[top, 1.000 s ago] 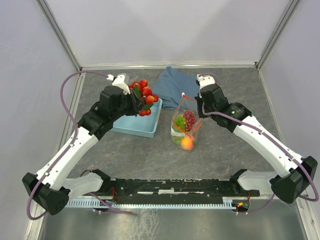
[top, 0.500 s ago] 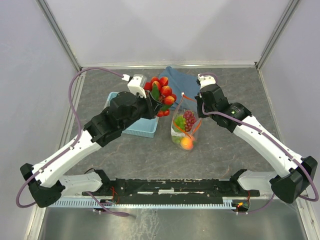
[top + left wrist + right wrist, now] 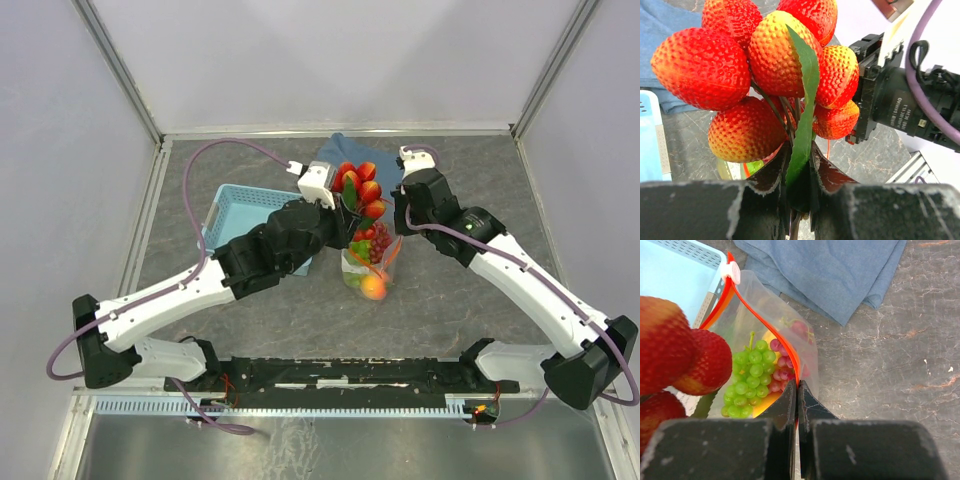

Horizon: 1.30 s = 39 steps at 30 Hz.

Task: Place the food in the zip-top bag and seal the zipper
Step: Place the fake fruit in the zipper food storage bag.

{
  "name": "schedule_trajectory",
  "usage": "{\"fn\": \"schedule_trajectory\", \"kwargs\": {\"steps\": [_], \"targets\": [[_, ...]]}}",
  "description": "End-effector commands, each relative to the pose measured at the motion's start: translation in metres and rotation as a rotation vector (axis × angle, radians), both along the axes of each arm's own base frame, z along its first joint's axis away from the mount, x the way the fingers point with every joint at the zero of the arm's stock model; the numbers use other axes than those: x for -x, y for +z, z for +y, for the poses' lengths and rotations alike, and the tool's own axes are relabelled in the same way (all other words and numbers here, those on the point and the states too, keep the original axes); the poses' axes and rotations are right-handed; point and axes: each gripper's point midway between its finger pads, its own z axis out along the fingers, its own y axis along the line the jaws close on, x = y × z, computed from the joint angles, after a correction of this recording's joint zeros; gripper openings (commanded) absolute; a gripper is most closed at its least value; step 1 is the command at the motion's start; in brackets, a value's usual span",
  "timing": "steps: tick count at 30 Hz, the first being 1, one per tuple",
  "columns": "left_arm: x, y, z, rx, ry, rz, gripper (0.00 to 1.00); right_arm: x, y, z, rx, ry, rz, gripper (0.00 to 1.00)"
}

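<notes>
My left gripper (image 3: 345,208) is shut on the stem and green leaf of a bunch of red lychees (image 3: 360,187) (image 3: 765,75), holding it over the mouth of the clear zip-top bag (image 3: 368,262). My right gripper (image 3: 398,222) (image 3: 797,387) is shut on the bag's red-orange zipper strip (image 3: 767,325), holding the mouth open; the white slider (image 3: 731,271) sits at the strip's far end. Inside the bag lie green grapes (image 3: 747,377), dark red grapes (image 3: 782,367) and an orange peach (image 3: 373,287).
A light blue basket (image 3: 235,215) stands left of the bag, partly under my left arm. A folded blue cloth (image 3: 830,270) lies behind the bag near the back wall. The metal frame edges the table.
My left arm has carried the lychees rightward from above the basket to over the bag's mouth. The right gripper and the bag have stayed in place.
</notes>
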Motion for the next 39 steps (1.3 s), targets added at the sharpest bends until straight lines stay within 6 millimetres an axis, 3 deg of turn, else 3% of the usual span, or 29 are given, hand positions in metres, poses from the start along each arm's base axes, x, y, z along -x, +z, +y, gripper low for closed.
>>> {"fn": "schedule_trajectory", "kwargs": {"steps": [1,11,15,35,39], "targets": [[-0.01,0.022,0.005,0.085,0.105,-0.051,0.03,-0.004,0.023,0.002,-0.071,-0.016,-0.074,0.02],[0.003,-0.027,-0.001,-0.051,0.126,-0.008,0.03,-0.005,0.026,0.007,-0.099,-0.013,-0.076,0.02],[0.014,-0.037,-0.007,-0.09,0.113,-0.01,0.03,-0.006,0.026,0.008,-0.102,-0.017,-0.073,0.02],[0.036,-0.102,-0.021,-0.364,0.001,0.133,0.03,-0.008,0.028,0.019,-0.148,0.011,-0.073,0.02],[0.034,-0.107,-0.024,-0.43,-0.013,0.138,0.03,-0.006,0.028,0.022,-0.157,0.027,-0.067,0.02]]}}
